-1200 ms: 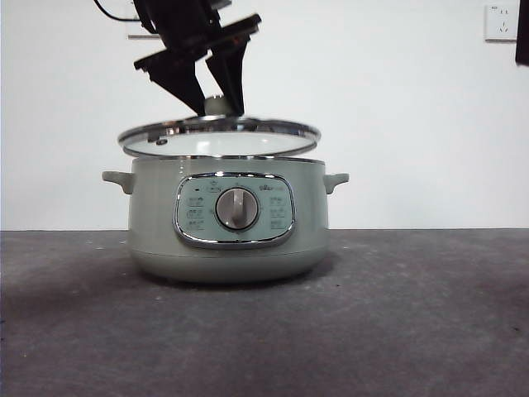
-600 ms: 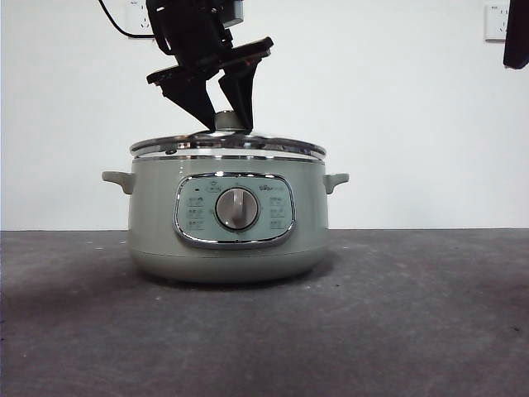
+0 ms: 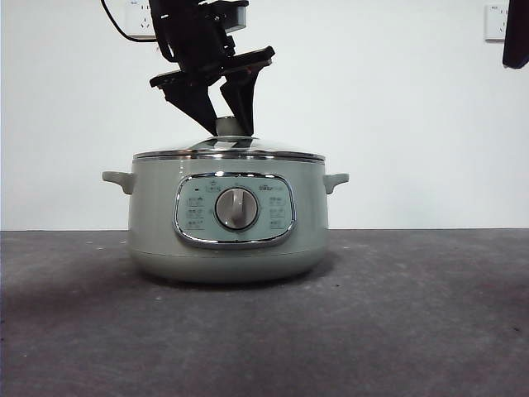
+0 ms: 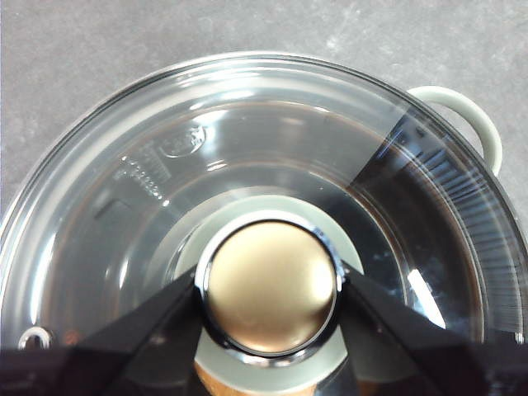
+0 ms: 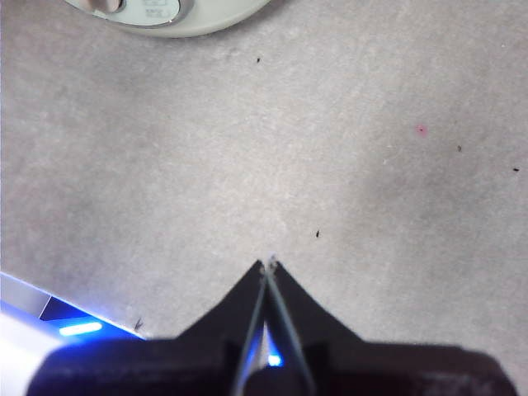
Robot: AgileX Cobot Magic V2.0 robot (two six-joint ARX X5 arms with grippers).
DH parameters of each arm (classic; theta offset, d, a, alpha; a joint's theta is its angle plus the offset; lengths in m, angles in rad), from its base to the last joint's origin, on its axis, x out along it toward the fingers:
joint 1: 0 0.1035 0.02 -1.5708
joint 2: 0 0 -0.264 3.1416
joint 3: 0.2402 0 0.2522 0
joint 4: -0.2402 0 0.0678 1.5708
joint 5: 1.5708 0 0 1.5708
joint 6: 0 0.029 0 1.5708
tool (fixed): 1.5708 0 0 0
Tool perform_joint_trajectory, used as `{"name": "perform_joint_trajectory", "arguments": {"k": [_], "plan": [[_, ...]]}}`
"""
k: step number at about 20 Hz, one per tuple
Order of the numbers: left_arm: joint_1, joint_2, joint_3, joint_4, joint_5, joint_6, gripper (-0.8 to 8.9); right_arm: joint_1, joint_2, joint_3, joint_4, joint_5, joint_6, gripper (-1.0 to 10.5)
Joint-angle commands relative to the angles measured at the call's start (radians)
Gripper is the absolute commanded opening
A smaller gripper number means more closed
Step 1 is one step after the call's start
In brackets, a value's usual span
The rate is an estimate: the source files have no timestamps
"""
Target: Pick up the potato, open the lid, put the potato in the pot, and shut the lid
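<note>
Start at the left of your front view: the small sage-green side handle (image 3: 118, 179) juts out from the wide, squat sage-green electric cooking pot (image 3: 157, 231), which stands on the dark grey table (image 3: 264, 331) in front of a white wall (image 3: 397, 107). Move your eye inward and you meet the left gripper (image 3: 225, 124), coming down from the top edge as a big dark shape, its two black jaws clenched on either side of the knob (image 3: 226, 126) of the round, slightly domed glass lid with the shiny chrome rim (image 3: 229, 154). You can see the lid sitting level on the pot's rim, with no gap showing along the chrome edge. Below it, on the pot's face, sits the chrome-framed control panel (image 3: 235, 210) with its silver dial (image 3: 237, 208). In your left wrist view the same grip shows from above: the left gripper (image 4: 270, 289) has its jaws pressed against both sides of the knob (image 4: 270, 285), and the lid (image 4: 165, 165) covers the pot, one pale handle (image 4: 474, 124) showing past its rim. A patch of orange-brown shows through the glass beside the knob, which may be the potato, but you cannot tell for sure. Further right in the front view comes the pot's other side handle (image 3: 335, 180), then a black tip (image 3: 516, 33) at the top corner. Your right wrist view shows the right gripper (image 5: 268, 264) waiting above bare table (image 5: 330, 124), jaws pressed together, well apart from the pot (image 5: 165, 12)
</note>
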Motion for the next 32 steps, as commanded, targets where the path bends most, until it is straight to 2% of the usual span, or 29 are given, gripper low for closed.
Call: {"name": "perform_joint_trajectory", "arguments": {"k": [1,2,3,12,13,15,16,17,24,27,32], "plan": [[0.003,0.035,-0.008,-0.001,0.003,-0.01,6.02,0.0,-0.001,-0.009,0.007,0.0,0.006,-0.1],[0.003,0.034,-0.008,0.001,0.003,-0.018,7.46,0.0,-0.001,-0.009,0.007,0.0,0.006,-0.1],[0.003,0.032,-0.008,0.0,0.003,-0.019,8.06,0.0,-0.001,-0.009,0.005,-0.001,0.006,-0.1],[0.0,-0.103,-0.008,-0.026,0.003,-0.018,8.1,0.0,-0.001,-0.009,0.004,-0.004,0.006,-0.1],[-0.005,-0.123,-0.008,-0.052,0.003,-0.018,7.57,0.0,-0.001,-0.009,0.004,-0.004,0.006,-0.1],[-0.007,-0.169,-0.008,-0.137,0.003,-0.022,3.98,0.0,-0.001,-0.009,0.004,-0.004,0.007,-0.1],[-0.009,-0.19,-0.008,-0.184,0.003,-0.021,1.72,0.0,-0.001,-0.009,0.004,-0.004,0.007,-0.1],[-0.013,-0.209,-0.008,-0.224,0.003,-0.021,0.04,0.0,-0.001,-0.009,0.004,-0.004,0.007,-0.1],[-0.021,-0.292,-0.009,-0.51,0.002,0.015,-0.04,0.0,-0.001,-0.009,0.005,-0.003,0.01,0.0],[-0.04,-0.377,-0.113,-0.51,0.005,0.011,-0.04,0.0,-0.001,-0.008,0.005,-0.003,0.01,0.0],[-0.071,-0.632,-0.516,-0.376,-0.008,-0.055,-0.04,0.0,-0.001,-0.008,0.006,0.0,0.01,0.0]]}}
